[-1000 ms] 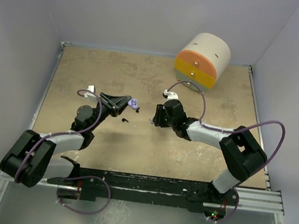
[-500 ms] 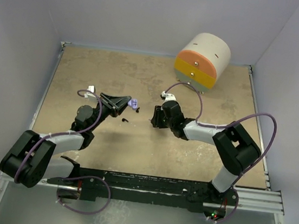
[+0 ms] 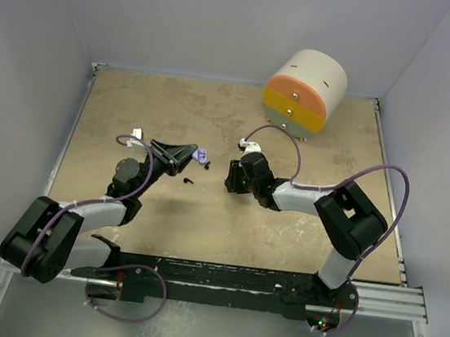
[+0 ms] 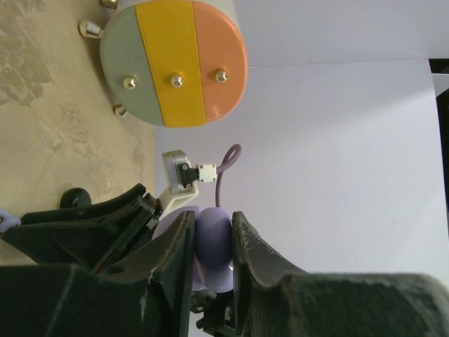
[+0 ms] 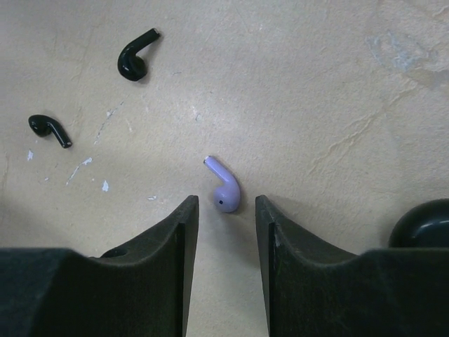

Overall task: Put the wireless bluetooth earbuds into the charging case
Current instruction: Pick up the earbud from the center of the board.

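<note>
My left gripper [image 4: 212, 219] is shut on a lavender round charging case [image 4: 213, 242], which it holds off the table near the middle [image 3: 201, 156]. My right gripper [image 5: 226, 209] is open and low over the table, facing the left one [image 3: 230, 177]. A lavender earbud [image 5: 226, 189] lies on the table just ahead of its fingertips, in line with the gap and touching neither finger. Two black earbuds [image 5: 135, 57] [image 5: 49, 128] lie farther off to the left; one of them shows as a dark speck [image 3: 187, 182] in the top view.
A black round case [image 5: 422, 225] sits at the right edge of the right wrist view. A round drawer unit with orange and yellow fronts [image 3: 304, 90] stands at the back right. Purple cables loop over both arms.
My right gripper has crept a little to the left, toward the left gripper, and its elbow has followed. The left arm and the lavender case have not moved.
</note>
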